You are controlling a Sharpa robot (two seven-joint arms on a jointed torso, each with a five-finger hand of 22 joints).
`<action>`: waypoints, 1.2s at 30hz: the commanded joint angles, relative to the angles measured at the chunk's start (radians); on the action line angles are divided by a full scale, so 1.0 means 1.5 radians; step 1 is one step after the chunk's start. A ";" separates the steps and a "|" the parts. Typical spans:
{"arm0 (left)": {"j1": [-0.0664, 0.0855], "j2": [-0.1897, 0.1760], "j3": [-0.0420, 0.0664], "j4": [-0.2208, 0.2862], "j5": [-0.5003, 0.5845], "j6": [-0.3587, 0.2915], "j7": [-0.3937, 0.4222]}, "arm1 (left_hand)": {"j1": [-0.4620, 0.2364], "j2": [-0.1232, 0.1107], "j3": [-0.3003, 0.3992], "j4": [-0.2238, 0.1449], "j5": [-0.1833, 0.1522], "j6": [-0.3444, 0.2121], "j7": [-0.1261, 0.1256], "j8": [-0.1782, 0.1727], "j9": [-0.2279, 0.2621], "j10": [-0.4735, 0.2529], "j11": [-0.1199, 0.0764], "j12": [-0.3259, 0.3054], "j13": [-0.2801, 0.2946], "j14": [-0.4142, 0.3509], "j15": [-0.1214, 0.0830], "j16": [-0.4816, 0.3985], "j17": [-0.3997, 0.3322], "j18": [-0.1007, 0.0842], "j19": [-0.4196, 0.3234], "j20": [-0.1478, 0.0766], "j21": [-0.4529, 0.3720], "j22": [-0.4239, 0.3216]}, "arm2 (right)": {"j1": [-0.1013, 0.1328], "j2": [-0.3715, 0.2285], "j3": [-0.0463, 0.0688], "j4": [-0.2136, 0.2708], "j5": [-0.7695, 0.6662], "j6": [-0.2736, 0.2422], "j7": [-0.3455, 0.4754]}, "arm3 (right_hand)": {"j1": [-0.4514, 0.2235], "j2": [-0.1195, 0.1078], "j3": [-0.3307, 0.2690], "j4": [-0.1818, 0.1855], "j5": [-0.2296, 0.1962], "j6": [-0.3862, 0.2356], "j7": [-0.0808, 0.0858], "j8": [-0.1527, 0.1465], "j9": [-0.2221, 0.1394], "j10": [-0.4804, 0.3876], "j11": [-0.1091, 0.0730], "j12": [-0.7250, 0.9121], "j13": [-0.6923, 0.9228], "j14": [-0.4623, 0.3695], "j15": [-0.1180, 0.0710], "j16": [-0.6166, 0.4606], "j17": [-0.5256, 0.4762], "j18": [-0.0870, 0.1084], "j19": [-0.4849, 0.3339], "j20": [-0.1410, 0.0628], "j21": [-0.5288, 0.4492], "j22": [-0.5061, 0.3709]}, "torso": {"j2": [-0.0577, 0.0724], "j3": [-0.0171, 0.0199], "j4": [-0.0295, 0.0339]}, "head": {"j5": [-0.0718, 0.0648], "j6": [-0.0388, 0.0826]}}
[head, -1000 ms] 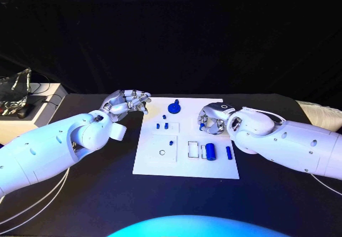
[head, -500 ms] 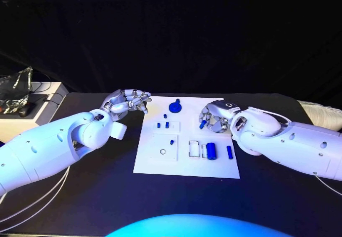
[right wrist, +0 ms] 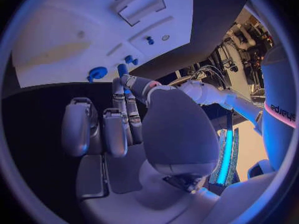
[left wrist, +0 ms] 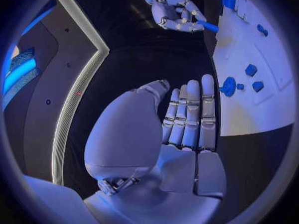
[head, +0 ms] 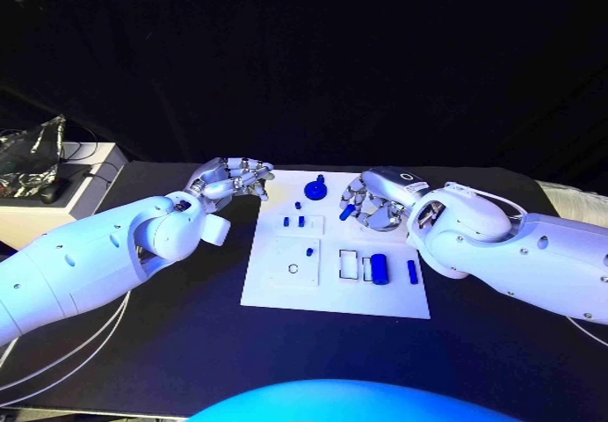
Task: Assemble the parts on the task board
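Pinching a small blue peg (head: 347, 212) in its fingertips, the right hand (head: 378, 204) hovers over the white task board (head: 332, 294), probably lining up an insertion. Left hand (head: 229, 182) hangs beside the board's far-left corner, fingers loosely curled, holding nothing.

The left hand (head: 232, 183) is beside the task board (head: 332, 290), fingers together, holding nothing. The right hand (head: 378, 204) pinches a blue part (head: 347, 212) above the board.

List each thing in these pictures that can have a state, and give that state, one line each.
right hand: pinching a blue peg, above the board.
blue peg: held, tilted.
left hand: holds nothing, fingers together, beside the board.
blue cylinder: lying on the task board.
blue knob: standing on the board.
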 commanded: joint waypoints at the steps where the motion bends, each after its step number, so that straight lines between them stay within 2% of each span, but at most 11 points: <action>1: 0.000 0.002 0.001 0.001 0.004 0.004 0.000 | 0.003 0.005 0.003 0.001 -0.002 -0.002 0.001 -0.001 -0.001 -0.005 0.001 -0.004 -0.001 -0.001 -0.001 -0.003 0.000 0.009 -0.003 -0.001 -0.001 0.001 | 0.000 0.013 -0.003 0.013 -0.028 0.002 0.003 | -0.002 0.002 0.005 -0.001 -0.003 0.002 0.004 0.009 0.017 0.013 -0.011 -0.003 0.001 0.029 -0.005 0.003 0.000 -0.010 0.038 -0.005 0.001 0.120 | 0.001 -0.0002 0.0007 | 0.007 -0.002; 9: 0.000 0.004 0.001 0.001 0.004 0.006 -0.002 | 0.003 0.005 0.003 0.001 -0.002 -0.002 0.001 -0.001 -0.001 -0.005 0.001 -0.004 -0.001 -0.001 -0.001 -0.003 0.000 0.009 -0.003 -0.001 -0.001 0.001 | -0.006 0.057 -0.012 0.014 -0.082 0.012 0.004 | -0.002 0.002 0.006 -0.001 -0.004 0.002 0.004 0.009 0.017 0.013 -0.011 -0.003 0.001 0.029 -0.005 0.002 -0.001 -0.010 0.038 -0.005 0.001 0.120 | 0.001 -0.0006 0.0009 | 0.016 -0.007; 18: 0.000 0.007 0.001 0.000 0.004 0.009 -0.004 | 0.003 0.005 0.003 0.001 -0.002 -0.002 0.001 -0.001 -0.001 -0.005 0.001 -0.004 -0.001 -0.001 -0.001 -0.003 0.000 0.009 -0.003 -0.001 -0.001 0.001 | -0.027 0.104 -0.020 0.002 -0.142 0.036 -0.018 | -0.002 0.001 0.008 -0.003 -0.005 0.002 0.003 0.009 0.018 0.013 -0.011 -0.005 0.001 0.029 -0.005 0.002 -0.003 -0.010 0.037 -0.005 -0.001 0.120 | 0.001 -0.0008 0.0011 | 0.027 -0.014; 24: 0.000 0.008 0.001 -0.001 0.004 0.010 -0.004 | 0.003 0.005 0.003 0.001 -0.002 -0.002 0.001 -0.001 -0.001 -0.005 0.001 -0.004 -0.001 -0.001 -0.001 -0.003 0.000 0.009 -0.003 -0.001 -0.001 0.001 | -0.040 0.117 -0.024 -0.003 -0.174 0.052 -0.029 | -0.002 0.000 0.008 -0.003 -0.005 0.002 0.003 0.009 0.018 0.013 -0.011 -0.005 0.001 0.029 -0.005 0.001 -0.003 -0.010 0.037 -0.005 -0.002 0.120 | 0.001 -0.0005 0.0016 | 0.030 -0.018; 31: 0.000 0.009 0.001 -0.002 0.004 0.011 -0.005 | 0.003 0.005 0.003 0.001 -0.002 -0.002 0.001 -0.001 -0.001 -0.005 0.001 -0.004 -0.001 -0.001 -0.001 -0.003 0.000 0.009 -0.003 -0.001 -0.001 0.001 | -0.048 0.122 -0.027 -0.001 -0.192 0.070 -0.034 | -0.002 0.000 0.009 -0.004 -0.005 0.003 0.003 0.010 0.019 0.013 -0.011 -0.006 0.001 0.029 -0.005 0.002 -0.003 -0.010 0.037 -0.005 -0.001 0.120 | 0.001 0.0000 0.0000 | 0.033 -0.023; 36: 0.000 0.009 0.001 -0.002 0.004 0.011 -0.005 | 0.001 0.004 0.004 -0.001 -0.002 -0.003 0.002 -0.002 -0.002 -0.006 0.002 -0.004 -0.001 -0.001 -0.001 -0.003 0.000 0.008 -0.003 -0.001 -0.001 0.002 | -0.052 0.125 -0.029 0.000 -0.199 0.084 -0.036 | -0.002 0.000 0.009 -0.004 -0.005 0.003 0.003 0.010 0.019 0.013 -0.011 -0.006 0.001 0.029 -0.005 0.002 -0.003 -0.010 0.037 -0.005 -0.001 0.120 | 0.001 -0.0001 0.0005 | 0.034 -0.024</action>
